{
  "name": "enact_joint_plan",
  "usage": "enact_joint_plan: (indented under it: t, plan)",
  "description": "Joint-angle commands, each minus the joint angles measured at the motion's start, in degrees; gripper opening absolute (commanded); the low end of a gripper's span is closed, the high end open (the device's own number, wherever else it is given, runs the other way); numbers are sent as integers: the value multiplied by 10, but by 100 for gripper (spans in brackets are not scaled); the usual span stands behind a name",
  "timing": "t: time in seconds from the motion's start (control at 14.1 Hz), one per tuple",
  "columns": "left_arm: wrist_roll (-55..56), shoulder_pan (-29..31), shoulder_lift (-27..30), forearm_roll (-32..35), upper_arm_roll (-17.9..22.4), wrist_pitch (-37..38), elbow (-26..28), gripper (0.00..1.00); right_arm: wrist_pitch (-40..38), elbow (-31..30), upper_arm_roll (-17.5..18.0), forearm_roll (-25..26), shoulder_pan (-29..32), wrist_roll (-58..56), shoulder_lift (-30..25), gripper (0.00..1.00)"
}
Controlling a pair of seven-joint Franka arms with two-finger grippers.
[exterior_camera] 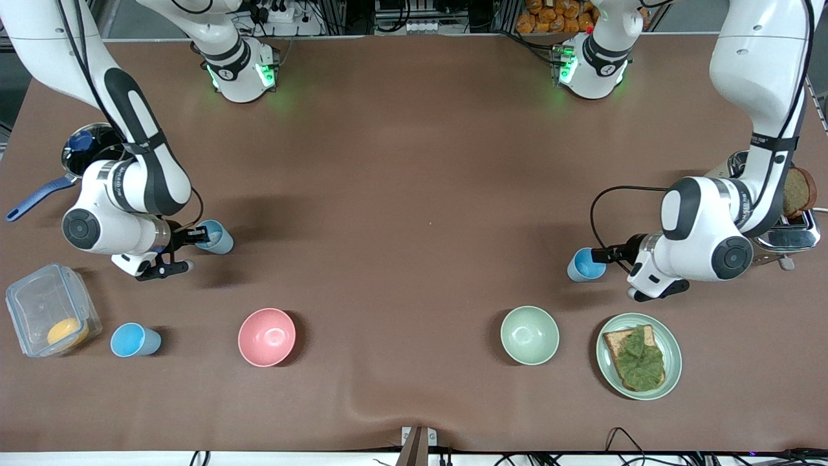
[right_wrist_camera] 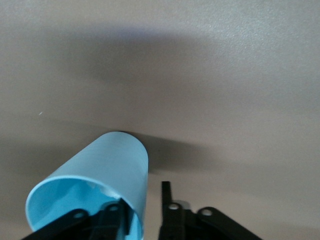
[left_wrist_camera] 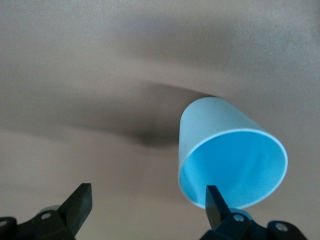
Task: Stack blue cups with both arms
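Observation:
A paler blue cup [exterior_camera: 215,237] stands toward the right arm's end of the table. My right gripper [exterior_camera: 194,237] is at its rim; in the right wrist view the gripper [right_wrist_camera: 141,200] has one finger inside the cup [right_wrist_camera: 107,165] and one outside, with a gap to the wall. A brighter sky-blue cup [exterior_camera: 586,265] stands toward the left arm's end. My left gripper [exterior_camera: 606,255] is beside it. In the left wrist view the gripper [left_wrist_camera: 147,194] is wide open, with one fingertip [left_wrist_camera: 214,199] before the cup's [left_wrist_camera: 225,150] mouth. A third blue cup [exterior_camera: 134,340] stands nearer the front camera.
A pink bowl [exterior_camera: 266,336] and a pale green bowl [exterior_camera: 529,334] sit nearer the front camera. A plate [exterior_camera: 673,362] with toast lies beside the green bowl. A clear box [exterior_camera: 45,310], a pot [exterior_camera: 81,152] and a toaster [exterior_camera: 789,226] stand at the table's ends.

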State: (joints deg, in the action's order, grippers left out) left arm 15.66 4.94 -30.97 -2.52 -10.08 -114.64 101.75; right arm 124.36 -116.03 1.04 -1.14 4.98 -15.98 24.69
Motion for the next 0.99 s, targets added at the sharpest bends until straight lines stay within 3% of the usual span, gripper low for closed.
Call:
enact_joint_plan:
  t: [0.0,0.21,0.28,0.35,0.43,0.64,0.92]
  plan:
    - [14,-2,-16,13,-1,-36,1,100,-84,61,5,0,-2,-4,2,0]
    - [19,-7,-46,12,-1,-115,3,98,-179,118,6,-1,-32,3,-8,0]
    - [25,-7,-51,12,-2,-130,3,45,-214,141,6,-3,-43,8,-9,0]
    - [32,-10,-51,12,-1,-138,3,8,-247,163,6,-18,-56,15,-9,0]
    - [37,-12,-51,12,-1,-141,3,0,-270,176,5,-43,-66,27,-9,0]
    - [55,-11,-39,12,-1,-141,2,0,-261,184,5,-79,-124,92,-8,0]
    - [114,-5,18,9,-2,-141,-2,0,-218,184,5,-145,-216,215,-3,0]
